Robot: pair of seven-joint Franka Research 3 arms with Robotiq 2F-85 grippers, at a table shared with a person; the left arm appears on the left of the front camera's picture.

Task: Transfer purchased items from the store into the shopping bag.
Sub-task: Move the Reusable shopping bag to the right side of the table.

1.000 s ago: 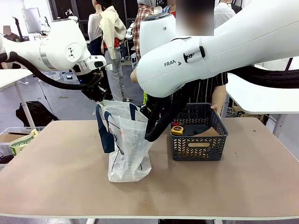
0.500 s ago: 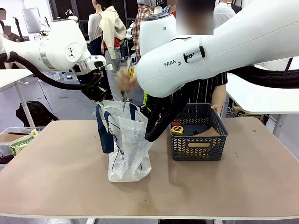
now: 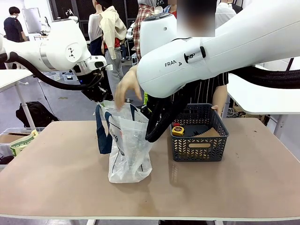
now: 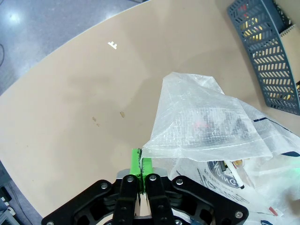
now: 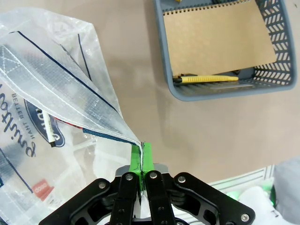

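Observation:
The shopping bag [image 3: 127, 146], translucent white with navy handles, stands upright at mid-table. My left gripper [image 3: 101, 96] is shut on its far-left rim, and the left wrist view shows the green pads [image 4: 136, 165] pinching the plastic edge of the bag [image 4: 206, 119]. My right gripper [image 5: 141, 158] is shut on the opposite rim of the bag [image 5: 51, 89], so the mouth is held open. A person's hand [image 3: 124, 88] hangs over the opening, fingers down. The store, a blue-grey basket [image 3: 199, 149], holds a yellow-and-black tape measure [image 3: 177, 131], a tan notebook [image 5: 217, 38] and a yellow utility knife.
My bulky right arm [image 3: 206, 51] crosses the middle and blocks much of the front view. The person stands behind the basket at the far edge. Bare tabletop [image 3: 220, 192] lies in front of the bag and the basket. Other people stand in the background.
The person's hand came out from behind my right arm with something thin and yellowish and now hangs lower over the bag's mouth. Both grippers have kept their hold and their place.

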